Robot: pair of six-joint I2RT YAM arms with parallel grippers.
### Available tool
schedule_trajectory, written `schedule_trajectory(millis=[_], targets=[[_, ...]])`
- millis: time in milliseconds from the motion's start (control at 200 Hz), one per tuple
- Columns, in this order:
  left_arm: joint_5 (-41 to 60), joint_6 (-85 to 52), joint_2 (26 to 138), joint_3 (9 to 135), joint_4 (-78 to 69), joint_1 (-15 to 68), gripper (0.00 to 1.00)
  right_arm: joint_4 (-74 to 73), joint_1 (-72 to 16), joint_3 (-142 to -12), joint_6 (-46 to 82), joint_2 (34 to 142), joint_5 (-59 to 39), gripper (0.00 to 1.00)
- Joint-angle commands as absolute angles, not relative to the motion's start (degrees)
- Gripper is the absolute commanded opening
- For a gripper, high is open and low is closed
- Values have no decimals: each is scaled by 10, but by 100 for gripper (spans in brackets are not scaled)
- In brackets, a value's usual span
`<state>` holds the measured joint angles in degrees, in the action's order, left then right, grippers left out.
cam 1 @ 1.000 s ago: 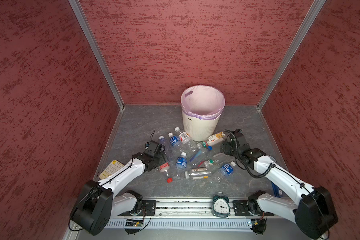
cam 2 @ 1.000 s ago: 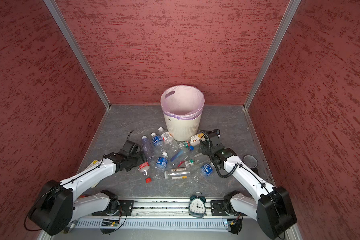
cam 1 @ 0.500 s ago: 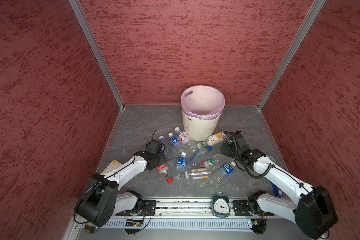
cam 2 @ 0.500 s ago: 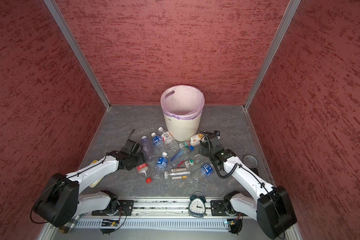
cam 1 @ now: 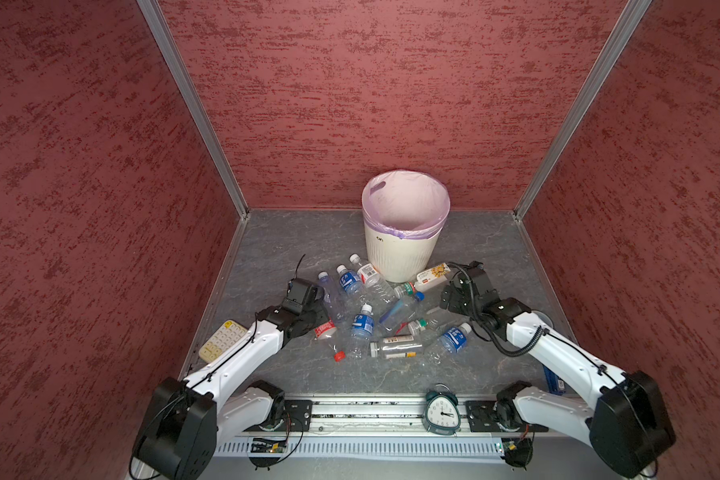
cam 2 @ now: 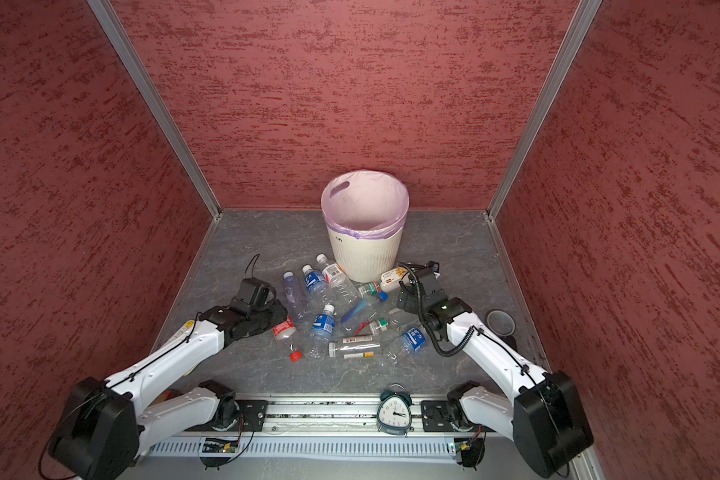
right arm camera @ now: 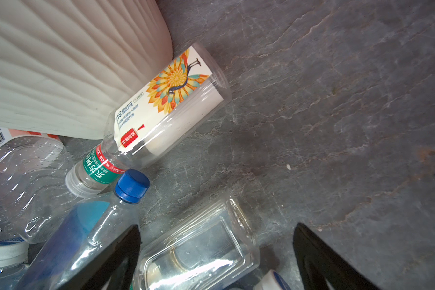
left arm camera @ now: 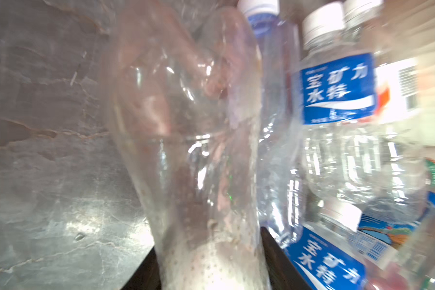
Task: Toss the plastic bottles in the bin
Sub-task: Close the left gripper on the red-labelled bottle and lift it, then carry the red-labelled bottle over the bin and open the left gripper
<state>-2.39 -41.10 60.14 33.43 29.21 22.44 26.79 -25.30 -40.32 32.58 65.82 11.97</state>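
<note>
Trouble: the thin clear bottle (left arm camera: 186,138) may slip from the clenched left gripper (left arm camera: 209,261) when lifted; right gripper (right arm camera: 216,236) hangs open, empty.

Twin high front overviews; wrist close-ups amid bottles (left arm camera: 337,88)

You look into a booth of three dark-red streaked walls (cam 1: 391,104), far, left and right, silver metal posts (cam 1: 192,104) in your two far corners, grey veined stone-look worktop (cam 1: 487,245) below, a metal rail (cam 1: 371,411) along your near edge, even light, soft glare
</note>
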Motion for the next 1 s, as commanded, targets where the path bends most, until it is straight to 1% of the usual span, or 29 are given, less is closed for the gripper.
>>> schedule_trajectory(millis=[0,95,200,336,646,992], targets=[[-44,-399,549,322,297,219,50,260,-257,-413,332,663,113,95],[-8,-366,498,312,274,208,48,251,-258,-412,330,655,107,96],[11,-339,444,310,261,195,48,231,-258,-403,329,639,95,96],[27,-314,406,323,255,184,48,219,-259,-402,325,636,89,96],[51,-274,361,361,226,184,50,214,-260,-404,320,635,92,96],[84,-244,393,475,206,197,51,206,-260,-397,317,625,97,96]])
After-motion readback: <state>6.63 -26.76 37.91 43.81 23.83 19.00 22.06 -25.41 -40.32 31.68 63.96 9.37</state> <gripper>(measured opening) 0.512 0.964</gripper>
